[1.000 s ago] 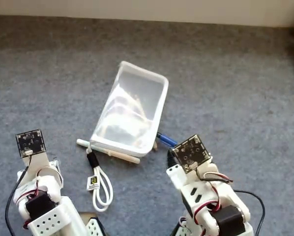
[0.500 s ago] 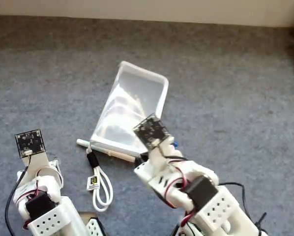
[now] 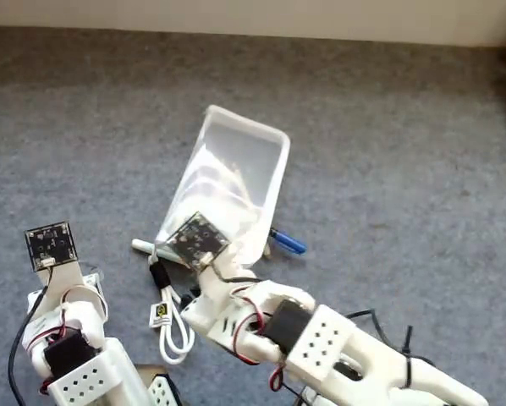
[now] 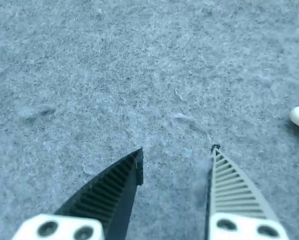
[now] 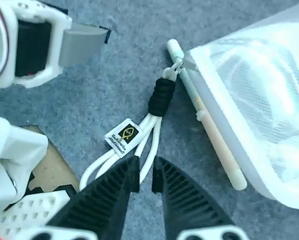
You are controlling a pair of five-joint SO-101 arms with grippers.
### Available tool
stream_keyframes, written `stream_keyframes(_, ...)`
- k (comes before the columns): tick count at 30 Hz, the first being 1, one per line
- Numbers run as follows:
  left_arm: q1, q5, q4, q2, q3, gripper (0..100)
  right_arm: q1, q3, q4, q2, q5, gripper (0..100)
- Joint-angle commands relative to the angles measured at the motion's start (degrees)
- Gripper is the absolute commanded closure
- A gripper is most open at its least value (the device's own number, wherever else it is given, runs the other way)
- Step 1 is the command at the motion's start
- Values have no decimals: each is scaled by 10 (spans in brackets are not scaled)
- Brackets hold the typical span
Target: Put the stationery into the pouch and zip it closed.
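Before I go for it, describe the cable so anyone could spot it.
Start at the clear pouch mid-table; a cream pen lies along its near edge. Beside that is the cable: white looped strands, black band, tag, unlike the straight pen.

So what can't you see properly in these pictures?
- High view: the right arm covers the nearest pouch edge and most of the white pen.
- High view: the blue pen end by the pouch is too small to tell.
- Left wrist view: the edge cuts off all but the white pen's tip.
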Motion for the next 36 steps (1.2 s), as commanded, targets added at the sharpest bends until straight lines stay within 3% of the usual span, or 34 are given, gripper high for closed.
stream_keyframes(1, -5, 4, -12, -6, 7, 790, -27, -38, -36, 81, -6, 943)
stream_keyframes(12, 7, 4, -11, -5, 7, 791, -33, -128, -59, 283, -6, 943)
stream_keyframes(36, 7, 4, -11, -5, 8, 791, -36, -204, -57, 433, -3, 943)
